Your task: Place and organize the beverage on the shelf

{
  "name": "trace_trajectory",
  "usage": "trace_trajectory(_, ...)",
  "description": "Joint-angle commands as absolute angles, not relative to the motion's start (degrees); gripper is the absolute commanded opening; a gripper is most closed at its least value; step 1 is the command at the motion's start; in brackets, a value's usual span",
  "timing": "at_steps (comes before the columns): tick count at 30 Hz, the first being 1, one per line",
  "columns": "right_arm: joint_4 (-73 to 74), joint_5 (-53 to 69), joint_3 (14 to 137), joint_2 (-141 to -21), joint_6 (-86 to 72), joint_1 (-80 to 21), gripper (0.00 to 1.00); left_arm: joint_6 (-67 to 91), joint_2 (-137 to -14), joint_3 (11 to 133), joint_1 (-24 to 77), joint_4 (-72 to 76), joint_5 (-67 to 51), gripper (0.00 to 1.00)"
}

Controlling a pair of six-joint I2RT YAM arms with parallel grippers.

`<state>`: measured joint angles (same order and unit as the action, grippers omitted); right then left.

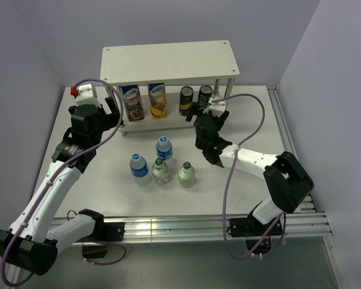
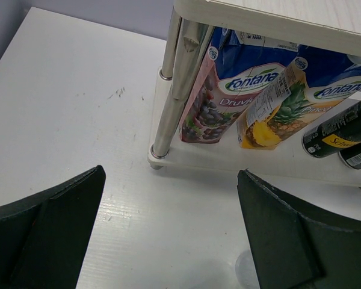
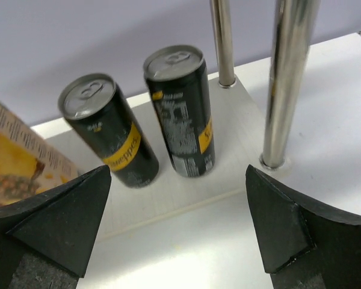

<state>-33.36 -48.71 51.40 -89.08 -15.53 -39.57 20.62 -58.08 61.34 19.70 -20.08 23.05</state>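
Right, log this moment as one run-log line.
two cans: lower shelf | four bottles: table | left gripper: open | right gripper: open

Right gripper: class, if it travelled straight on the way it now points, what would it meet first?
Probably the right-hand dark can on the lower board; the open right gripper faces it. Depth is unclear: the board's edge could come first.

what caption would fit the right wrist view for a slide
Open right gripper facing two dark cans standing side by side on the bottom tier of the shelf
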Motion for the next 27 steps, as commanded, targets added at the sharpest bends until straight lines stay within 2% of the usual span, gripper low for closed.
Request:
trace_trajectory(1,-31.5,-52.5,49.0,-83.2,-16.0,-42.4,1.0,19.7,-57.8,62.0,19.8,-19.4,24.4,0.98)
trace_trajectory(7,-14.0,-54.6,45.8,-68.1,-24.2,-51.1,1.0,19.7,-57.8,62.1,19.8,-19.4,24.3,0.98)
trace_trajectory(11,-6.1,-59.7,41.8,-57.1,-27.3,-61.1,1.0,19.8,-57.8,62.1,19.8,-19.4,23.6,0.98)
trace_trajectory(14,6.3,-64.9,42.4,-53.9,-34.6,-69.9,1.0,19.8,-57.7,62.2,19.7,-19.5,23.6,0.98)
trace_trajectory(15,12.9,-66.0,42.5,-53.4,-37.2,-73.9,1.0,19.9,-57.6,62.1,19.7,-19.5,23.6,0.98)
trace_trajectory(18,20.4,-67.4,41.7,-53.4,-44.4,-81.1,1.0,19.9,-57.3,62.1,19.8,-19.3,23.6,0.98)
trace_trajectory(24,34.5,-66.6,41.8,-62.7,-65.7,-88.0,1.0,19.9,-57.3,62.0,19.8,-19.3,23.7,0.98)
trace_trajectory(27,32.5,-65.0,40.1,-66.5,-69.8,-89.0,1.0,19.9,-57.4,62.0,19.8,-19.4,23.7,0.98)
